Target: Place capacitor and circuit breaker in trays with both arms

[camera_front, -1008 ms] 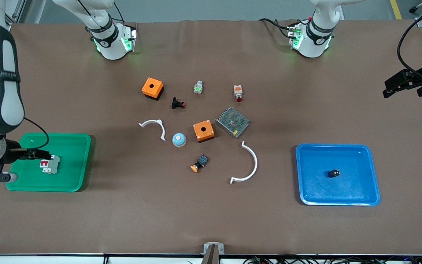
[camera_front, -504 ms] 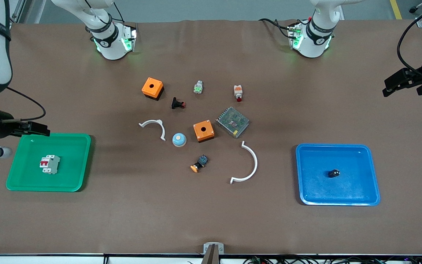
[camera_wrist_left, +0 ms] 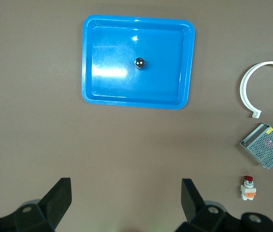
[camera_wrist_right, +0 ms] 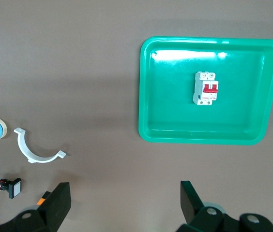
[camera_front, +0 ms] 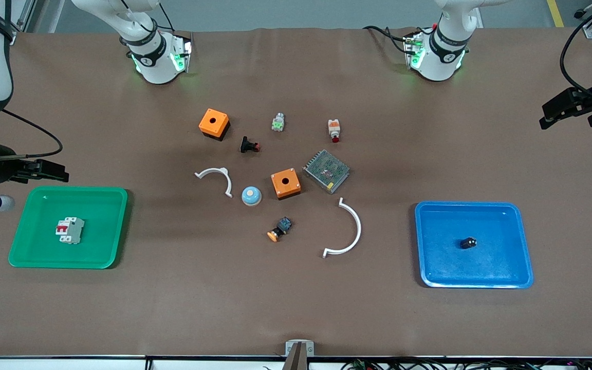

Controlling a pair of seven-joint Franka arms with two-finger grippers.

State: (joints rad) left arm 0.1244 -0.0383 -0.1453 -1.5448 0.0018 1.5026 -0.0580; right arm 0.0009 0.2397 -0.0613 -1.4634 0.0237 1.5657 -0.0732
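Observation:
The circuit breaker (camera_front: pixel 69 230), a white-grey block with red levers, lies in the green tray (camera_front: pixel 106 226) at the right arm's end; it also shows in the right wrist view (camera_wrist_right: pixel 204 88) in that tray (camera_wrist_right: pixel 151 96). The capacitor (camera_front: pixel 468 243), a tiny black cylinder, lies in the blue tray (camera_front: pixel 506 241) at the left arm's end; it also shows in the left wrist view (camera_wrist_left: pixel 139 62) in that tray (camera_wrist_left: pixel 102 48). My right gripper (camera_front: pixel 44 171) is open and empty, up over the bare table beside the green tray. My left gripper (camera_front: pixel 566 108) is open and empty, high over the table's end.
In the table's middle lie two orange boxes (camera_front: pixel 214 123) (camera_front: pixel 285 183), a metal mesh unit (camera_front: pixel 326 170), two white curved clips (camera_front: pixel 216 177) (camera_front: pixel 347 231), a blue dome (camera_front: pixel 251 196), a black push-button (camera_front: pixel 248 145), a black-and-blue button (camera_front: pixel 279 229) and two small switches (camera_front: pixel 333 130) (camera_front: pixel 277 123).
My right gripper has risen off the circuit breaker, left it in the green tray and drawn back past the tray's edge. My left gripper has lifted slightly.

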